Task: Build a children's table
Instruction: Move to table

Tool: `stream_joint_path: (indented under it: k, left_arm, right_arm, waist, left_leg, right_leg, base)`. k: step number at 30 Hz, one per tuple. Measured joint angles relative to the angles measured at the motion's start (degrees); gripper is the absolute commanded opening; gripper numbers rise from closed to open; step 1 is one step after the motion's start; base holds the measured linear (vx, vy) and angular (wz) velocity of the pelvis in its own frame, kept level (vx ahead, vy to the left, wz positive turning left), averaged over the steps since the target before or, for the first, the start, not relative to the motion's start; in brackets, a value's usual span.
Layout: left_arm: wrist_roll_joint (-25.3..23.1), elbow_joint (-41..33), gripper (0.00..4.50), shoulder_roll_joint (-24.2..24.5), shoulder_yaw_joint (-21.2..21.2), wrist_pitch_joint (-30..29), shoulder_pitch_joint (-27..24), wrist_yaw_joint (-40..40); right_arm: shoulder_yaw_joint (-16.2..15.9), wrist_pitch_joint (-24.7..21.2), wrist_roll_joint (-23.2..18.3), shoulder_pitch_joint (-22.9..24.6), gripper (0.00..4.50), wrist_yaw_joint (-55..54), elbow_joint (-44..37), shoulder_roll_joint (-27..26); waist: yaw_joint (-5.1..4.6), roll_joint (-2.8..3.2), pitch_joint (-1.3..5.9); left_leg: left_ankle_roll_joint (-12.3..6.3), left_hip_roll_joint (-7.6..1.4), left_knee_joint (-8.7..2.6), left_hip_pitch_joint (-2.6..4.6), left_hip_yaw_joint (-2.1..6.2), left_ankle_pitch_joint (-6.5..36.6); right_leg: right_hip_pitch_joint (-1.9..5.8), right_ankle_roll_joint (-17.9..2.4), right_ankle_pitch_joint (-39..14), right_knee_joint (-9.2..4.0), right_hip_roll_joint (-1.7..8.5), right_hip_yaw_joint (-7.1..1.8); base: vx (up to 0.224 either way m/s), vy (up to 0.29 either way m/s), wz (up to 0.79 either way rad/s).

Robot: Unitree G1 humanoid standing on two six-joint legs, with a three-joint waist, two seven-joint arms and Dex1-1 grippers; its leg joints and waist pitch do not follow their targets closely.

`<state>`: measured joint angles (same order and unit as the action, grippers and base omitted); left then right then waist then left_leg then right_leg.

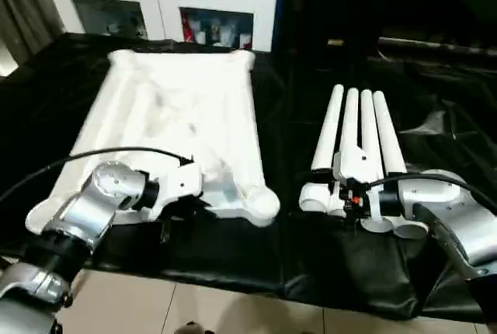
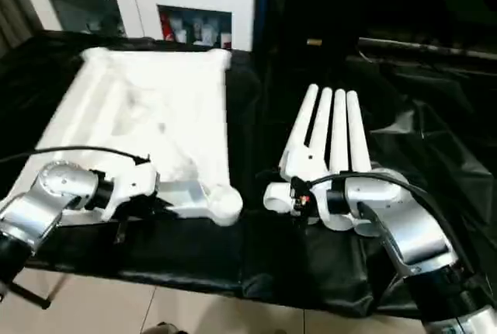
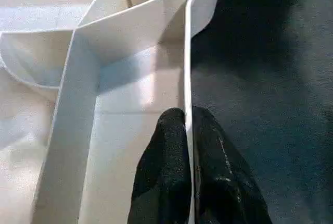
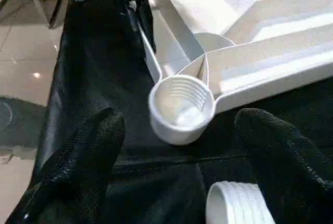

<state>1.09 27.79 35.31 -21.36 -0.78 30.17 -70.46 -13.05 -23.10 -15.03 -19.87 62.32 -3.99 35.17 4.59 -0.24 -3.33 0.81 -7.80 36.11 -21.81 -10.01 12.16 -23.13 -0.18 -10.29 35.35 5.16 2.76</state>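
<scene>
Tabletop [image 1: 178,116] lies upside down on black-draped desk [image 1: 233,248], ribs up. Left end effector [image 3: 188,130] pinches its near rim wall beside corner socket [image 4: 181,107]. Right end effector [image 4: 182,146] spread wide over legs [image 1: 357,140], which lie bundled alongside. Plastic likely light, stiff, slippery; grip legs near threaded ends.

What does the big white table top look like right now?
The table top is white plastic and lies upside down on the black cloth, ribs facing up. It has round, threaded sockets at the corners; the near one is empty. No legs are fitted yet. The left gripper pinches its thin near rim.
</scene>
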Motion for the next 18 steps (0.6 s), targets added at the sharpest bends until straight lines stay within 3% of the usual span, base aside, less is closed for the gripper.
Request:
stream_joint_path:
  k: [9,14,15,18]
  left_arm:
    - [-2.15,9.88,0.03,0.68,1.38,8.71,3.63,3.2]
    - [-2.46,11.45,0.03,0.28,1.58,10.53,4.15,3.62]
    - [-2.2,11.43,0.58,-0.12,2.05,9.53,4.15,2.91]
    - [-0.45,10.06,0.65,-0.6,3.13,7.65,4.22,1.18]
  right_arm:
    - [-0.18,0.38,1.29,-0.36,3.83,-1.42,1.86,-1.27]
    - [-0.26,0.64,1.33,-0.35,3.83,-2.18,1.91,-1.55]
    - [-0.26,0.64,1.19,-0.35,3.83,-2.34,1.85,-1.69]
    - [-0.02,0.54,0.99,-0.33,3.83,-2.61,1.68,-2.18]
  waist:
    - [0.54,-0.01,-0.01]
    - [0.57,0.06,-0.05]
    - [0.57,0.06,-0.05]
    - [0.71,0.07,-0.05]
  left_leg:
    - [0.04,-0.02,-0.08,-0.11,-0.04,-0.03]
    - [0.03,-0.03,-0.1,-0.13,-0.06,-0.03]
    - [0.04,-0.03,-0.1,-0.13,-0.06,-0.03]
    - [0.04,-0.05,-0.1,-0.13,-0.07,-0.03]
  right_leg:
    - [-0.03,0.0,0.0,-0.15,0.0,0.07]
    - [-0.04,-0.01,0.0,-0.19,0.0,0.08]
    - [-0.04,-0.01,0.0,-0.19,0.0,0.08]
    - [-0.03,-0.01,0.0,-0.17,0.0,0.1]
  base:
    - [0.0,0.0,0.0]
    - [0.0,0.0,0.0]
    - [0.0,0.0,0.0]
    - [0.0,0.0,0.0]
